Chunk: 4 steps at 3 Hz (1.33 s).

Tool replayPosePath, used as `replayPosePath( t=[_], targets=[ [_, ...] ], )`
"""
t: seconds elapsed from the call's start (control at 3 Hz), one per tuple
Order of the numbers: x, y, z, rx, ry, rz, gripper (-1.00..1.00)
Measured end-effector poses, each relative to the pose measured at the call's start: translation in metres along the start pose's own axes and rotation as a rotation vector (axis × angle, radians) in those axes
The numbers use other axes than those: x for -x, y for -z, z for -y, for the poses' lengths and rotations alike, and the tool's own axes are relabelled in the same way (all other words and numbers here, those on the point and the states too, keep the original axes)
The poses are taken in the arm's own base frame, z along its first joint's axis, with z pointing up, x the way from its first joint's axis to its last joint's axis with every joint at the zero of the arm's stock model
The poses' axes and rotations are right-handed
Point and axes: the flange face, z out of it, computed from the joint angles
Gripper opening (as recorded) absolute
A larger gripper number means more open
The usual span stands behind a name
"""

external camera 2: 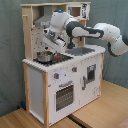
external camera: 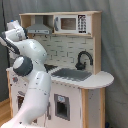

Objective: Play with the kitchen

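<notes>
Standing on a pale wooden floor (external camera 2: 100,107) before a grey curtain (external camera 2: 10,50), the tall white and light-wood toy kitchen (external camera 2: 65,85) fills both exterior views. We take its worktop (external camera: 97,80) as our landmark. Sunk into the worktop is the grey sink (external camera: 71,74), with the black curved tap (external camera: 83,60) rising at its back edge. Above the worktop we see a white tiled back wall, a grey hood (external camera: 39,29) and a toy microwave (external camera: 69,23) on the top shelf. Below the worktop, the oven door (external camera 2: 64,96) faces front, with knobs just above it.

In the second exterior view, a small metal pot (external camera 2: 44,56) sits on the black hob (external camera 2: 55,59) at the worktop's left end. Our white robot arm (external camera 2: 95,32) reaches in over the worktop from the second exterior view's right, and its pincer (external camera 2: 53,42) hangs just above the pot. We cannot tell whether the pincer's fingers are apart or together.
</notes>
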Motion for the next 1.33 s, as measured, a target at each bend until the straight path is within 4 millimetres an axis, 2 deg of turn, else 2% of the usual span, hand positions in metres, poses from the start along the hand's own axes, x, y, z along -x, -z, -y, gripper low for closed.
replayPosePath(
  t=[0.33,0.67,1.0,1.33],
  targets=[
    [0.012,0.050,0.018,0.071,0.022,-0.019,1.00],
    [0.017,0.069,0.042,0.161,0.052,-0.038,1.00],
    [0.020,0.093,0.045,0.263,0.046,-0.083,1.00],
    [0.015,0.098,0.032,0.357,0.014,-0.129,1.00]
  ],
)
